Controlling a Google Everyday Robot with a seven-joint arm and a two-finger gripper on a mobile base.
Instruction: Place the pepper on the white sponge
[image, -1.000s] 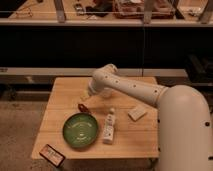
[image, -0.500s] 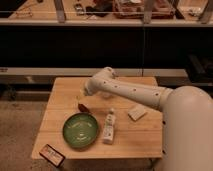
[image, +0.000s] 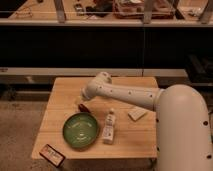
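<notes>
Small dark red glossy pepper (image: 83, 107) on wooden table (image: 65, 92), just beyond green round bowl (image: 80, 131), well left of flat cream-white rectangular sponge (image: 136, 114). Gripper (image: 86, 100) close above pepper; spread or pressed together, cannot tell.

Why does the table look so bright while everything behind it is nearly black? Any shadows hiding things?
Camera view: warm light from above falls on the table and white sponge, while the space behind is dark. Camera view, too: the gripper, at the arm's end just above the pepper, is pale and blurred against the light wood, so it is hard to make out.
</notes>
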